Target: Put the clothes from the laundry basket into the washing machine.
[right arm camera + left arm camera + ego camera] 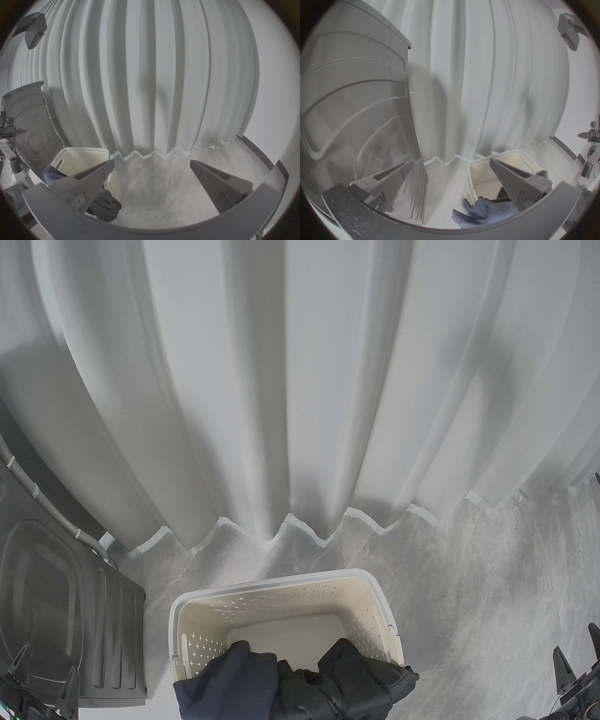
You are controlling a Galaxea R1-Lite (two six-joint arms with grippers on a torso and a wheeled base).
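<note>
A cream laundry basket stands on the floor low in the head view. Dark clothes hang over its near rim, a navy piece on the left and a black one on the right. The grey washing machine stands left of the basket. My left gripper is open and empty beside the machine, left of the basket. My right gripper is open and empty off to the basket's right. The left wrist view shows its open gripper, the basket and a blue garment. The right wrist view shows its open gripper, the basket and the clothes.
A white pleated curtain hangs to the floor right behind the basket. A ribbed hose runs along the machine's back edge. Grey concrete floor spreads to the basket's right.
</note>
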